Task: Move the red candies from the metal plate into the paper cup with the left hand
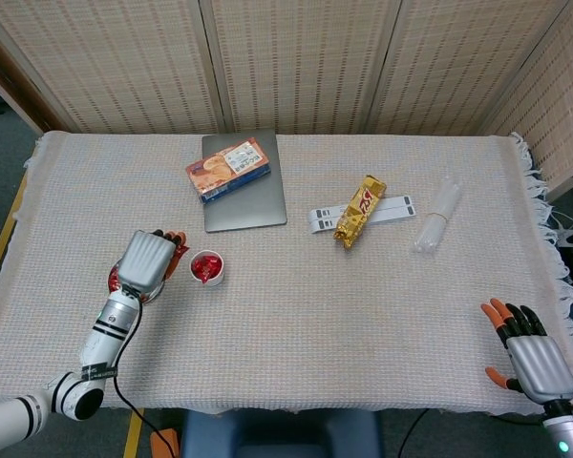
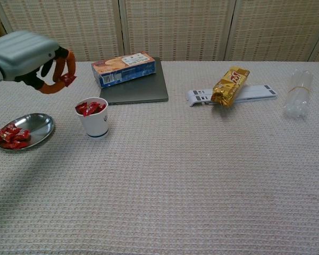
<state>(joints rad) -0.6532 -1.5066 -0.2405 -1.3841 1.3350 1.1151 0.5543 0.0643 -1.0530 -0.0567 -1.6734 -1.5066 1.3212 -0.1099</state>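
My left hand (image 1: pixel 147 258) (image 2: pixel 29 58) hangs raised between the metal plate and the paper cup, pinching a red candy (image 2: pixel 67 79) in its fingertips. The metal plate (image 2: pixel 38 125) (image 1: pixel 114 284) still carries several red candies (image 2: pixel 13 136); in the head view my hand covers most of it. The white paper cup (image 1: pixel 207 268) (image 2: pixel 93 125) stands just right of the plate with red candies (image 2: pixel 90 108) inside. My right hand (image 1: pixel 530 356) hovers at the table's near right corner, fingers spread, holding nothing.
A blue-and-orange box (image 1: pixel 227 169) lies on a grey laptop (image 1: pixel 253 200) at the back. A gold snack bag (image 1: pixel 360 211) sits across a white strip (image 1: pixel 393 205) right of centre. A clear plastic bundle (image 1: pixel 438 214) lies farther right.
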